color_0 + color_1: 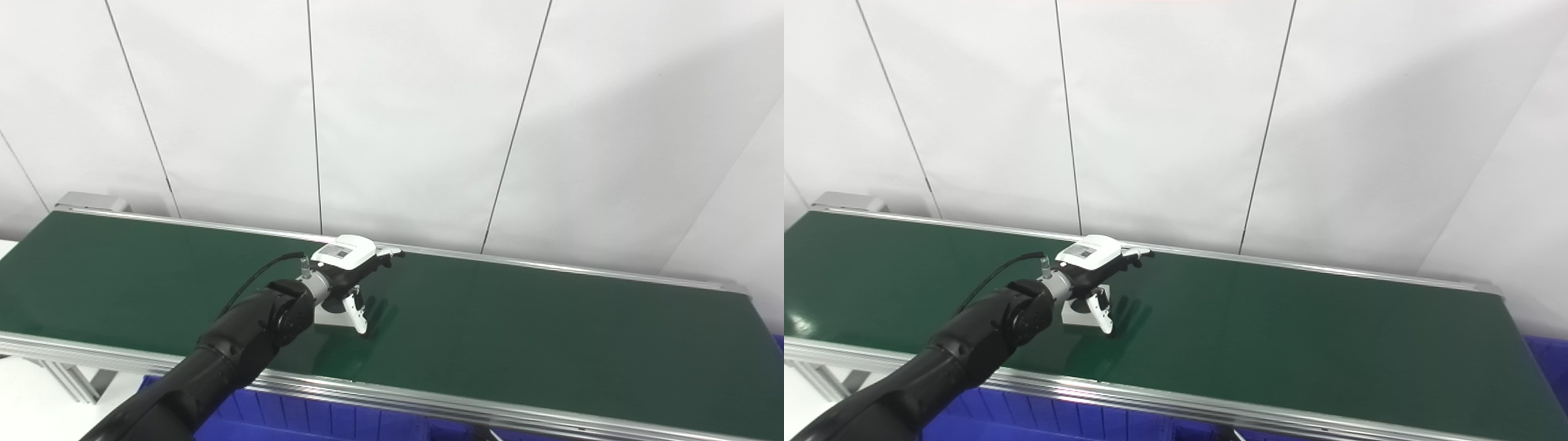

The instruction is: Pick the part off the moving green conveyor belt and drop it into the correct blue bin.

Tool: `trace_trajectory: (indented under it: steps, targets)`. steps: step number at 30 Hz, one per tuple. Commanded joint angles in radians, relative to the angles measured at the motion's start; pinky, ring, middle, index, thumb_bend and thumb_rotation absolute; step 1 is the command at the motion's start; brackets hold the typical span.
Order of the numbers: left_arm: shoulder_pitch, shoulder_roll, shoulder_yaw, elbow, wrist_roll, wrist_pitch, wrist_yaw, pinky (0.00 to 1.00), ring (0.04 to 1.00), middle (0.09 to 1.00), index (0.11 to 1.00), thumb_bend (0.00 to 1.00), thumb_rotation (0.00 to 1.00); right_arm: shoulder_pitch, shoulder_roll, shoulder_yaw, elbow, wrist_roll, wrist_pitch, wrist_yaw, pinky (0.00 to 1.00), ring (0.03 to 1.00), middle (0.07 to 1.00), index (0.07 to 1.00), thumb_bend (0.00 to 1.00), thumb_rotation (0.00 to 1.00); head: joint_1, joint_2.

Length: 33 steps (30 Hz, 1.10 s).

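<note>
Nearest to us, below the near rail, we see blue bins [343, 419] running along the bottom edge; their ribbed walls show, but we cannot count them for certain, and a further patch of blue [1546, 361] sits at the far right end of the belt.

Our left arm [245, 343], black and jointed, rises from the lower left corner and reaches across the near rail [490, 413] of the conveyor. A single black cable [257, 278] loops off the wrist. We see only this one arm; the right hand is out of view.

One green belt [551, 343] fills the middle of the scene, running from left to right between two silver rails.

On it, left of centre, lies one part [334, 317], a pale flat block with a dark round spot on top. Our left hand [349, 275] is directly over it, white back plate up. The thumb [358, 315] points down just beside the right edge of the part, while the other fingers [389, 254] stretch away toward the far rail. The fingers stand apart and nothing is lifted, so the hand is unclenched; we cannot tell whether the thumb touches the part.

Beyond the far rail [551, 264] stands a white panelled wall [416, 122].
</note>
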Motion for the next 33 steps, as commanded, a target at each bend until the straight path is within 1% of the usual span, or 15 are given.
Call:
trace_trajectory:
  steps: [1, 4, 5, 8, 12, 18, 22, 24, 26, 28, 29, 30, 31, 32, 33]
  targets:
    - [-0.057, 0.019, -0.005, -0.013, 0.018, -0.009, 0.009, 0.64, 0.768, 0.828, 0.908, 1.00, 0.00, -0.015, 0.009, 0.008, -0.027, -0.011, -0.038, -0.013, 0.84, 0.806, 0.860, 0.857, 0.68, 0.96, 0.001, 0.001]
    - [-0.058, 0.019, -0.021, 0.004, 0.038, -0.019, 0.035, 0.65, 0.773, 0.825, 0.899, 1.00, 0.00, -0.012, 0.008, 0.009, -0.030, -0.007, -0.038, -0.011, 0.84, 0.804, 0.858, 0.856, 0.68, 0.96, -0.003, 0.002]
    - [-0.059, 0.018, -0.025, 0.011, 0.043, -0.020, 0.042, 0.67, 0.780, 0.827, 0.899, 1.00, 0.00, -0.011, 0.009, 0.008, -0.031, -0.005, -0.038, -0.009, 0.86, 0.807, 0.860, 0.857, 0.71, 0.96, -0.003, 0.002]
    - [-0.068, 0.018, -0.041, 0.040, 0.061, -0.025, 0.056, 0.70, 0.793, 0.834, 0.902, 1.00, 0.00, -0.008, 0.010, 0.007, -0.033, -0.003, -0.038, -0.007, 0.87, 0.811, 0.862, 0.859, 0.72, 0.96, -0.007, 0.004]
    - [-0.080, 0.012, -0.049, 0.088, 0.068, -0.037, 0.078, 0.70, 0.793, 0.832, 0.888, 1.00, 0.00, -0.004, 0.010, 0.009, -0.041, -0.005, -0.038, -0.010, 0.86, 0.812, 0.865, 0.859, 0.71, 0.96, -0.011, 0.008]
    - [-0.098, -0.018, -0.053, 0.186, 0.057, -0.051, 0.114, 0.64, 0.783, 0.828, 0.870, 1.00, 0.00, 0.000, 0.009, 0.017, -0.050, -0.012, -0.038, -0.023, 0.86, 0.802, 0.861, 0.856, 0.69, 0.95, -0.018, 0.010]
    - [-0.109, -0.032, -0.085, 0.238, 0.085, -0.048, 0.162, 0.65, 0.773, 0.816, 0.857, 1.00, 0.00, 0.004, 0.009, 0.016, -0.055, -0.007, -0.038, -0.017, 0.85, 0.797, 0.859, 0.856, 0.70, 0.95, -0.020, 0.012]
    - [-0.114, -0.037, -0.109, 0.258, 0.106, -0.036, 0.195, 0.67, 0.757, 0.796, 0.827, 0.94, 0.00, 0.004, 0.009, 0.017, -0.054, -0.007, -0.038, -0.017, 0.85, 0.799, 0.862, 0.858, 0.70, 0.95, -0.021, 0.014]
    - [-0.118, -0.040, -0.129, 0.276, 0.113, -0.031, 0.225, 0.67, 0.746, 0.785, 0.811, 0.92, 0.00, 0.004, 0.009, 0.018, -0.055, -0.008, -0.038, -0.019, 0.85, 0.799, 0.863, 0.857, 0.70, 0.95, -0.021, 0.015]
    - [-0.121, -0.042, -0.140, 0.282, 0.116, -0.024, 0.241, 0.59, 0.711, 0.765, 0.774, 0.83, 0.00, 0.004, 0.009, 0.020, -0.056, -0.010, -0.038, -0.023, 0.85, 0.798, 0.862, 0.856, 0.70, 0.95, -0.020, 0.015]
    - [-0.123, -0.043, -0.146, 0.287, 0.119, -0.023, 0.253, 0.51, 0.631, 0.725, 0.738, 0.76, 0.00, 0.004, 0.009, 0.022, -0.056, -0.011, -0.038, -0.025, 0.86, 0.796, 0.860, 0.856, 0.69, 0.95, -0.019, 0.015]
    - [-0.125, -0.044, -0.152, 0.291, 0.121, -0.020, 0.261, 0.50, 0.617, 0.718, 0.732, 0.74, 0.00, 0.003, 0.008, 0.024, -0.056, -0.013, -0.038, -0.028, 0.86, 0.796, 0.859, 0.856, 0.69, 0.95, -0.019, 0.015]
    - [-0.128, -0.044, -0.156, 0.295, 0.121, -0.017, 0.267, 0.44, 0.540, 0.681, 0.710, 0.62, 0.00, 0.003, 0.007, 0.025, -0.056, -0.014, -0.038, -0.029, 0.86, 0.796, 0.858, 0.857, 0.69, 0.95, -0.019, 0.016]
    - [-0.133, -0.046, -0.162, 0.300, 0.121, -0.010, 0.267, 0.39, 0.490, 0.572, 0.674, 0.55, 0.00, 0.002, 0.007, 0.026, -0.056, -0.014, -0.038, -0.030, 0.86, 0.794, 0.855, 0.856, 0.70, 0.95, -0.019, 0.016]
    - [-0.137, -0.047, -0.168, 0.303, 0.122, -0.004, 0.266, 0.35, 0.430, 0.529, 0.619, 0.52, 0.00, 0.001, 0.006, 0.028, -0.054, -0.014, -0.038, -0.031, 0.86, 0.794, 0.854, 0.856, 0.70, 0.95, -0.019, 0.017]
